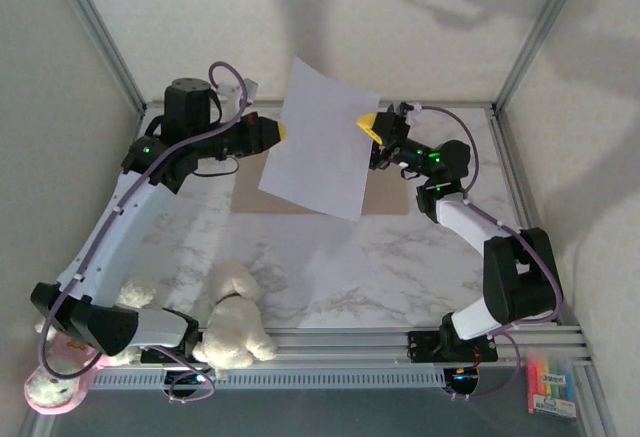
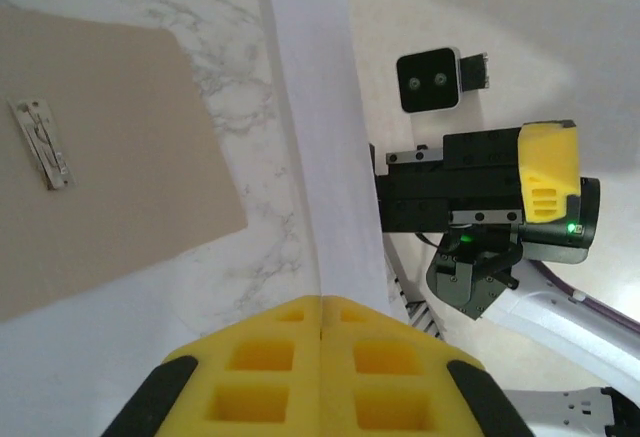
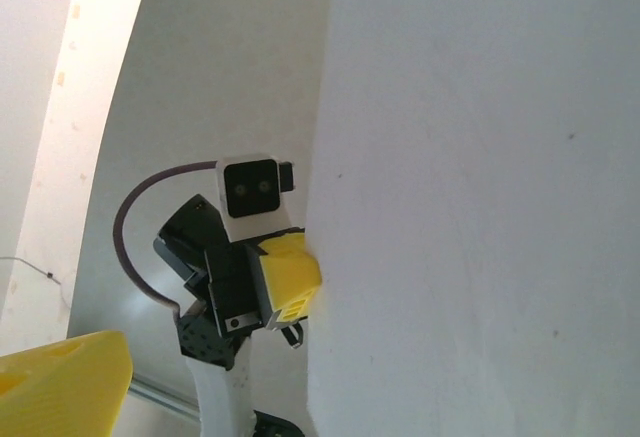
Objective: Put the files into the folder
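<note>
Scene: two robot arms work at a pale marble table, seen from above and from each wrist.

White sheet: one file, a white sheet, hangs tilted in the air above the middle of the folder, clear of it.

Folder: a tan folder lies flat on the table under the sheet. Brown shows past both side edges of the paper, so it looks opened out.

Folder contents: the left wrist view shows a bare brown panel with a small metal fastener on it and no paper on that part. The sheet hides the rest, so I cannot tell whether anything lies there.

Left gripper: the left gripper has its yellow jaws pressed together, clamped on the sheet's left edge. From its own camera the paper runs away edge-on from between the tips.

Right gripper: the right gripper sits at the sheet's right edge with its jaws wide apart. It grips nothing, and whether the paper's edge passes between the fingers is unclear.

Progress: by my reading, partway. The sheet is lifted and lined up over the folder but not yet inside.

Left to do: probably lay the sheet flat on the folder, let go, and perhaps close the cover.

Elsewhere: plush toys sit at the near edge, and a marker box lies off the table, both well apart from the work.
</note>
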